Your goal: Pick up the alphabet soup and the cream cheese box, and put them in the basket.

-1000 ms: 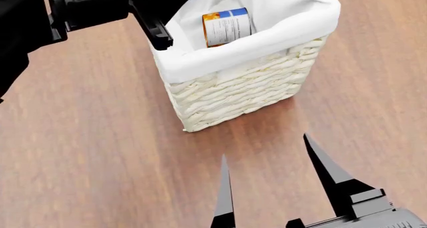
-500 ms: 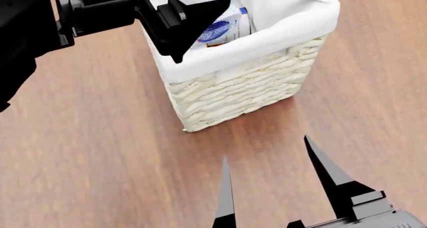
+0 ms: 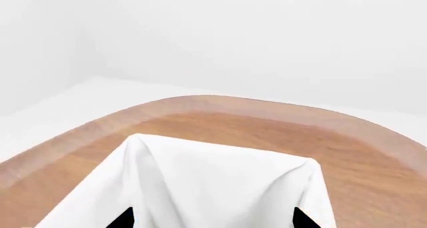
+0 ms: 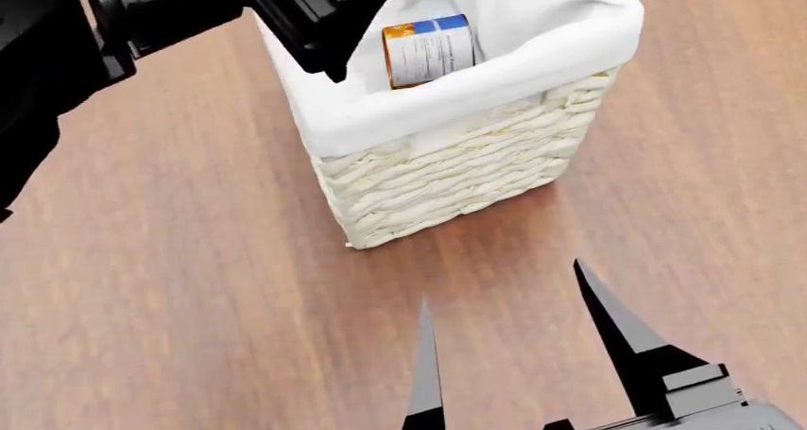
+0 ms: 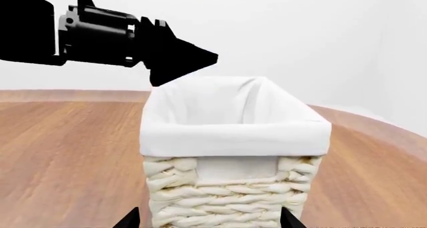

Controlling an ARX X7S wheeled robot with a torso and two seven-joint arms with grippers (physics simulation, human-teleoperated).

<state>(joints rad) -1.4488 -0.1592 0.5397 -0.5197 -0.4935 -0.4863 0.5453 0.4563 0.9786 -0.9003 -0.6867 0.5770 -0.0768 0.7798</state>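
Note:
The alphabet soup (image 4: 429, 50) lies on its side inside the basket (image 4: 441, 175), on the white liner. My left gripper (image 4: 334, 14) hovers over the basket's left rim. In the left wrist view its jaws (image 3: 212, 217) are open, with only the liner (image 3: 220, 183) between them. The right wrist view shows that gripper (image 5: 180, 57) above the basket's (image 5: 227, 198) far left corner. My right gripper (image 4: 502, 283) is open and holds nothing. It sits just in front of the basket's near wall and faces it (image 5: 208, 215). The cream cheese box is out of view.
The basket stands on a brown wooden tabletop (image 4: 189, 288) with a rounded far edge (image 3: 280, 107). White walls lie beyond the table.
Half a second ago my left gripper held the cream cheese box over the soup can. Now its jaws are empty, it has drawn back to the left, and the box is gone from view.

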